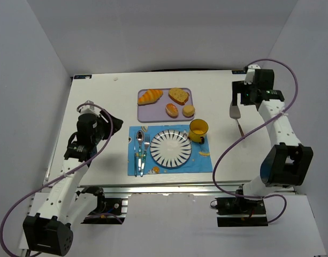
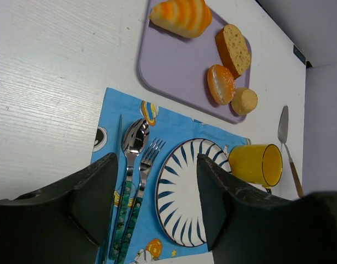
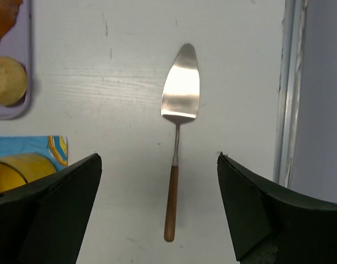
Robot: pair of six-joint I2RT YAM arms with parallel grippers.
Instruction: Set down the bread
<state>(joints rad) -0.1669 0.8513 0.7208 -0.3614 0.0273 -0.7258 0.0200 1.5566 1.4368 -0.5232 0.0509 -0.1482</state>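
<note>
The bread, a golden-orange croissant [image 1: 150, 96], lies at the back left of a purple tray [image 1: 153, 113]. It also shows at the top of the left wrist view [image 2: 182, 15]. A white plate with blue stripes [image 1: 170, 148] sits empty on a blue placemat [image 1: 202, 160]. My left gripper [image 1: 114, 123] is open and empty, hovering left of the placemat; in its own view [image 2: 157, 179] the plate [image 2: 190, 192] lies below it. My right gripper [image 1: 239, 99] is open and empty at the back right, above a spatula [image 3: 179, 93].
On the tray [image 2: 173, 71] lie a bread slice [image 1: 178, 96] and two small rolls [image 1: 172, 110] [image 1: 189, 111]. A yellow mug [image 1: 198, 129] stands right of the plate. A spoon [image 2: 134, 137], fork [image 2: 149, 159] and knife lie on the placemat's left. The spatula [image 1: 236, 113] lies right of the mug.
</note>
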